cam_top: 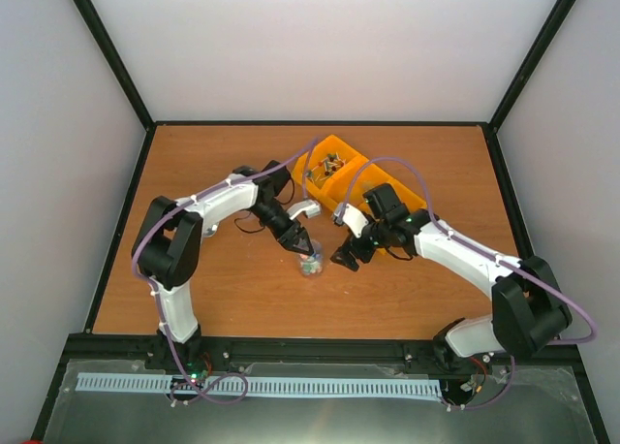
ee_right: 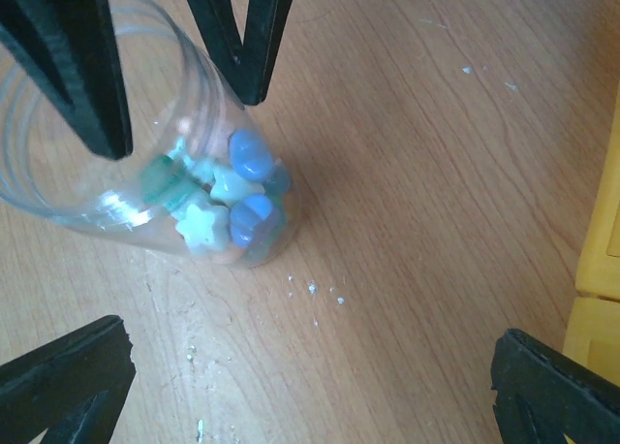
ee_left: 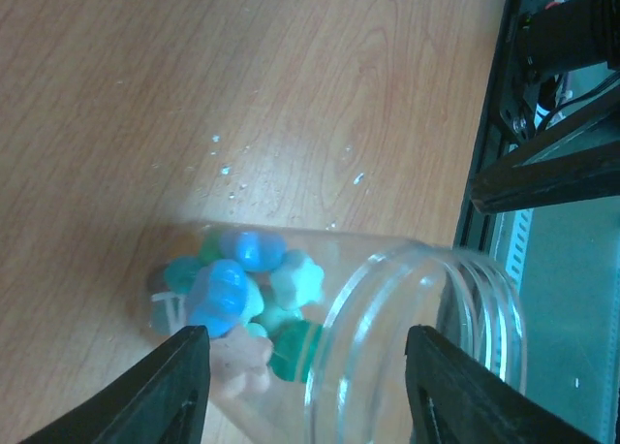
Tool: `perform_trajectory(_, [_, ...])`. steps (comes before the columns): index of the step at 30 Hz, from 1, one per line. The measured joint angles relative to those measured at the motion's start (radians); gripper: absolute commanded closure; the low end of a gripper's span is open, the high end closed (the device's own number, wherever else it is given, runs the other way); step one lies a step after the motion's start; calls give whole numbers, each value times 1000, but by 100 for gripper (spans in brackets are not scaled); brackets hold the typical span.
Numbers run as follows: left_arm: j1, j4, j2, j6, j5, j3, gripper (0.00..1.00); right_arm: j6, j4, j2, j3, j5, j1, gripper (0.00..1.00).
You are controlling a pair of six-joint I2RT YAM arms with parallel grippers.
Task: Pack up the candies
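— what are the left fingers (ee_left: 179, 391) doing?
— spread apart and empty, one on either side of the mouth of a clear jar (ee_left: 417, 347). the left gripper (ee_left: 307, 333) hangs right over the rim. i can't tell whether the tips touch it.
— and the right fingers (ee_right: 68, 376)?
— wide apart too, with nothing between them. the right gripper (ee_right: 312, 335) is just beside the jar, pointed down at the table (ee_right: 417, 173), where a few pale crumbs (ee_right: 315, 289) lie.
— where are the candies (ee_right: 228, 206)?
— in the bottom of the jar. they look blue, teal and whitish in the wrist views, and some are star-shaped. the jar stands on the wood between the two grippers.
— anything further out?
— yellow bins (cam_top: 360, 180) beyond the right arm, towards the back of the table. one holds small dark items (cam_top: 332, 160).
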Motion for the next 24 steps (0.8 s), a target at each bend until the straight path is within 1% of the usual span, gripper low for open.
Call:
perform_trajectory(2, [-17, -8, 0, 2, -10, 8, 37, -3, 0, -8, -3, -3, -3, 0])
perform_trajectory(6, [-55, -27, -5, 5, -28, 13, 34, -9, 0, -36, -8, -11, -6, 0])
perform_trajectory(8, [-64, -46, -12, 8, -37, 17, 29, -11, 2, -44, -9, -15, -7, 0])
perform_trajectory(10, [-66, -64, -23, 16, -50, 26, 22, -14, 2, -51, -13, -18, -10, 0])
perform_trajectory(13, [-64, -94, -56, 34, -77, 56, 2, -18, 0, -68, -19, -23, -12, 0])
perform_trajectory(14, [-64, -105, -70, 42, -86, 72, 1, -19, 0, -72, -19, -26, -12, 0])
perform_trajectory(20, [-22, -160, -148, 71, -108, 188, 0, -31, 6, -129, -19, -50, -13, 0])
perform_trajectory(24, [103, -129, -213, 62, -133, 186, 0, -43, 23, -181, -19, -57, -14, 0])
